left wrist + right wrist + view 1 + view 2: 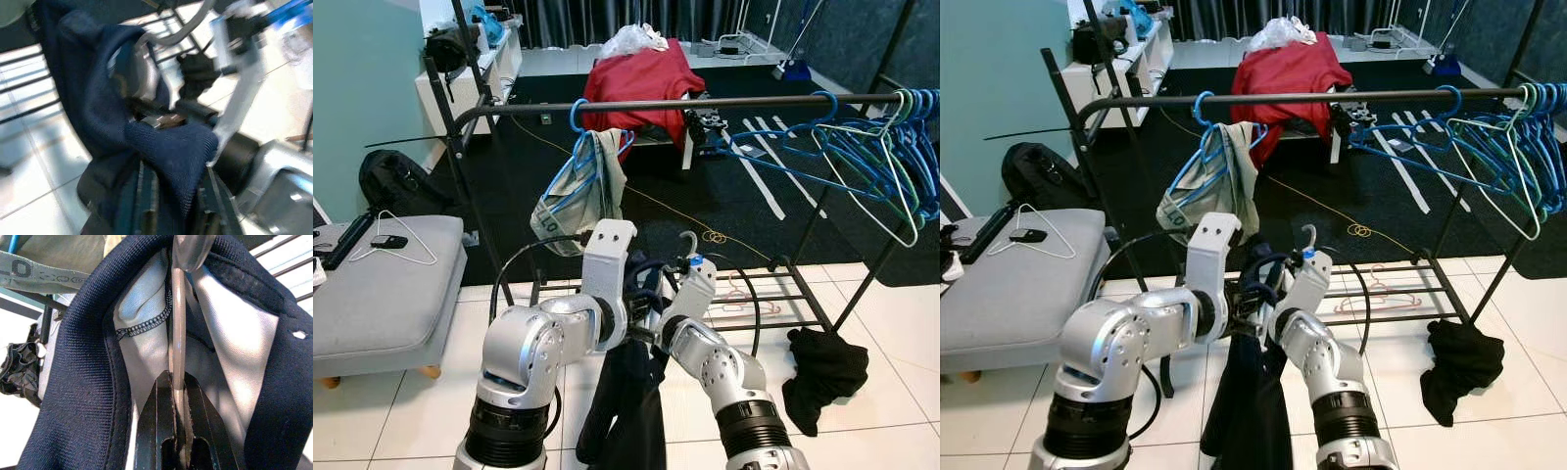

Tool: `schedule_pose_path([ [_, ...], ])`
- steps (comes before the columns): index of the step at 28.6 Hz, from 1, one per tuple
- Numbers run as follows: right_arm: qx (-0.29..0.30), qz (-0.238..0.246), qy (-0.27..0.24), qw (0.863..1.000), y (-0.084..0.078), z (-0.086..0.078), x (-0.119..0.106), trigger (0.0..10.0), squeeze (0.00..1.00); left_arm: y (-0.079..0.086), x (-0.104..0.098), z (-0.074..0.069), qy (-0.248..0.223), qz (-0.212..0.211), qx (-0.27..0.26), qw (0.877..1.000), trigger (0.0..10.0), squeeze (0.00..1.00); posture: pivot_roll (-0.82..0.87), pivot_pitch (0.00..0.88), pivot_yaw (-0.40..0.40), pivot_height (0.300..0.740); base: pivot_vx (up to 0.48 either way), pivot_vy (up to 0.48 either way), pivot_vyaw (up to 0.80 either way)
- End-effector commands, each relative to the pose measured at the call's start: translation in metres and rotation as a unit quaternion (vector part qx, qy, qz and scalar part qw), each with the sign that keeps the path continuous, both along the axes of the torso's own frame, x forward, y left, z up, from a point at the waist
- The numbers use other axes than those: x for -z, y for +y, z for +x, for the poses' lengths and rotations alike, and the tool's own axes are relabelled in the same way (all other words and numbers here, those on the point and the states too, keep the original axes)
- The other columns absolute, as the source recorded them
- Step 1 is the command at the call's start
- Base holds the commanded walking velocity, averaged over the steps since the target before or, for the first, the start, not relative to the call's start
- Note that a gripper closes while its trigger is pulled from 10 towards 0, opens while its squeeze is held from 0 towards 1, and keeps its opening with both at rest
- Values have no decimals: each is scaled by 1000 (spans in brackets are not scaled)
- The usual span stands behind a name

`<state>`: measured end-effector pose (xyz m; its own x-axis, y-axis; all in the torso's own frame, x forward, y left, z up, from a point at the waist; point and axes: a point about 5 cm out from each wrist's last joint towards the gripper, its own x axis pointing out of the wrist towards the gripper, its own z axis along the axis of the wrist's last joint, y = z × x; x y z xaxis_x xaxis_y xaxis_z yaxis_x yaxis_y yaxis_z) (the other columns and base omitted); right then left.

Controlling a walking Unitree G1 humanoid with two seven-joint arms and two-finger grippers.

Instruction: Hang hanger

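Two silver arms meet low in front of a black clothes rail (705, 102) that runs across the scene at chest height. The right gripper (177, 382) has its two black fingers pressed together on the stem of a grey hanger (177, 333), whose hook (689, 240) stands up just below the rail. A dark navy garment (628, 401) is draped on that hanger and hangs down between the arms toward the white tiled floor (891, 392). The left gripper (161, 196) sits against the garment's knitted fabric beside the hanger; whether its fingers are apart or together cannot be told. On the rail, a blue hanger carrying a grey-green garment (582, 191) hangs near the left end, and a bunch of bare blue and green hangers (891, 147) crowds the right end. Between them the bar is free along its middle stretch, directly above the held hanger. A low shelf of bars (773, 294) spans the rack's foot, with a black cloth (822, 372) crumpled on the tiles at its right. A grey cushioned bench (386, 284) stands to the left, carrying a white wire hanger (406, 240). Beyond the rail, a red cloth (641, 78) covers a stand on the dark carpet.
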<state>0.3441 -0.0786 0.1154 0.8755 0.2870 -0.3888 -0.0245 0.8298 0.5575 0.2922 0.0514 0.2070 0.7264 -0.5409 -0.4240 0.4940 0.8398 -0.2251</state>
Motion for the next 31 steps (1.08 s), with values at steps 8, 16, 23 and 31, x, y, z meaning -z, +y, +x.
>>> schedule_pose_path([
  [8, -23, 57, 16, 998, 38, -12, 3, 10000, 0, 7, 6, 1, 22, 23, -16, 999, 10000, 0, 96, 114, 29, 740, 0, 0, 0],
  [16, -2, 59, 18, 998, 28, -9, 4, 10000, 0, 15, 7, 3, 30, 35, -33, 998, 10000, 0, 97, 112, 29, 740, 0, 0, 0],
  [23, 6, 61, 15, 998, 22, -6, 2, 10000, 0, 14, 9, -1, 36, 45, -8, 998, 10000, 1000, 97, 113, 28, 740, 0, 0, 0],
  [31, 4, 63, 12, 998, 21, -6, 1, 10000, 0, 13, -4, 5, -27, 26, -21, 999, 10000, 0, 93, 111, 33, 740, 0, 0, 0],
])
